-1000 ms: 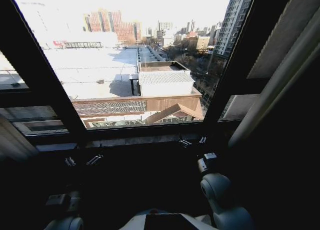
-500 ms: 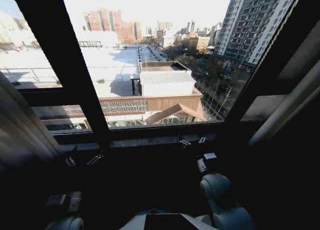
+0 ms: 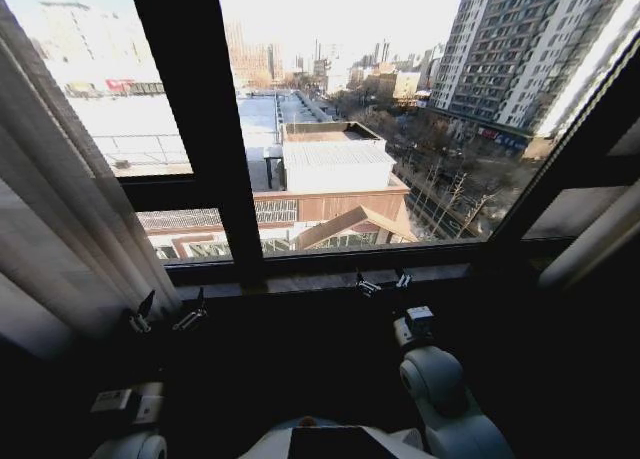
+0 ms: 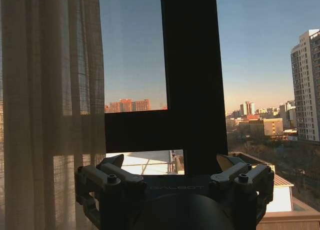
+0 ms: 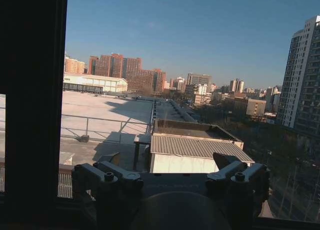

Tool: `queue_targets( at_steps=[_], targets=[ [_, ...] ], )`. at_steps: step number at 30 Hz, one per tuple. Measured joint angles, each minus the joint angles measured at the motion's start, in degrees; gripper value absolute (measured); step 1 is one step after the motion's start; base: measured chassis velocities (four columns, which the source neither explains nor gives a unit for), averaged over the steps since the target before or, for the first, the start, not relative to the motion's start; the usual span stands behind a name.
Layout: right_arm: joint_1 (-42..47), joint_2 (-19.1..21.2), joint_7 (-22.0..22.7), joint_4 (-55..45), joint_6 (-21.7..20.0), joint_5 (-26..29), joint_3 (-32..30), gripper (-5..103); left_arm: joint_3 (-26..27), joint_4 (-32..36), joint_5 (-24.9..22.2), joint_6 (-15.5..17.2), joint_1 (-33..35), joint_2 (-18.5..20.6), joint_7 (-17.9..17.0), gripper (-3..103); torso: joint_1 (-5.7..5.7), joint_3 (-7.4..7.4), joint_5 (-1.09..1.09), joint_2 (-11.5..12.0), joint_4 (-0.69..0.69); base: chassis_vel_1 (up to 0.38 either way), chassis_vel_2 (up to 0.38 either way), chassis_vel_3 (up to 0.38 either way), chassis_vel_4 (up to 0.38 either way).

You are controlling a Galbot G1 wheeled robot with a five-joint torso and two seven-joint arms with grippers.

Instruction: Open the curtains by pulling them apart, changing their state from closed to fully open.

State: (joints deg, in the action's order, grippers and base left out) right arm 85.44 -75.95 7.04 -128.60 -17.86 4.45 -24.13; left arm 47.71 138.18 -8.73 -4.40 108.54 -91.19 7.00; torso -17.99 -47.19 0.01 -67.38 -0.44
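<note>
I see the sheer white pleated curtains [image 3: 60, 189] bunched far left; my left gripper [image 4: 172, 166] and right gripper [image 5: 167, 162] both gape, holding nothing.

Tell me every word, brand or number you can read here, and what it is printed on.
"GALBOT": faint raised lettering on the dark housing of the left pincer, between its two open fingers.
Red signs on the distant low white building: too small to read.
No other text can be read.

Curtains [image 3: 60, 209]: sheer, loosely woven white cloth, pleated. Window frame [image 3: 205, 129]: dark, matt. Left gripper [image 4: 172, 177]: matt grey plastic.
</note>
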Motion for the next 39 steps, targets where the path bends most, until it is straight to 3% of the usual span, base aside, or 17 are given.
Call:
queue_targets(
  at_steps=[18,22,27,29,31,32,39],
  targets=[
    [-0.26,-0.15,-0.69,0.90,1.95,-0.71,1.29,100,0.39,-1.68,-0.10,-0.12,-1.34,0.03,-0.16,100,0.00,0.00,-0.01,0.00,0.00,0.350,0.348,-0.347,-0.340],
    [-0.27,-0.12,-0.70,1.04,2.18,-0.73,1.29,100,0.71,-3.15,-0.07,1.21,-3.56,0.22,-0.47,100,-0.01,0.00,-0.04,0.00,0.02,0.178,0.145,-0.167,-0.191],
    [0.09,-0.04,-0.69,1.21,2.32,-0.76,1.27,100,-0.12,-4.57,0.01,6.40,-9.86,2.32,-2.31,100,0.00,0.00,-0.03,0.00,0.01,0.017,0.018,-0.008,-0.015],
    [0.51,0.12,-0.59,1.39,2.49,-0.78,1.13,100,-1.16,-6.78,-0.10,10.25,-15.87,5.06,-4.28,100,0.00,0.00,0.05,0.00,-0.02,-0.010,-0.033,0.008,0.032],
    [0.59,0.16,-0.56,1.39,2.52,-0.79,1.06,100,-1.35,-7.09,-0.22,10.82,-16.66,5.57,-4.48,100,0.00,0.00,0.05,0.00,-0.02,-0.021,-0.067,0.016,0.065],
    [0.92,0.38,-0.38,1.41,2.67,-0.80,0.69,100,-2.24,-8.81,-1.19,13.23,-19.97,8.00,-5.41,100,0.01,0.00,0.03,0.00,-0.01,-0.047,-0.042,0.035,0.050],
    [1.47,1.05,1.51,1.42,3.12,-0.81,-0.49,100,-5.18,-17.80,-4.20,16.46,-29.24,14.24,-8.25,100,0.00,-0.01,-0.05,0.00,0.01,-0.007,-0.006,0.004,0.005]
  ],
)
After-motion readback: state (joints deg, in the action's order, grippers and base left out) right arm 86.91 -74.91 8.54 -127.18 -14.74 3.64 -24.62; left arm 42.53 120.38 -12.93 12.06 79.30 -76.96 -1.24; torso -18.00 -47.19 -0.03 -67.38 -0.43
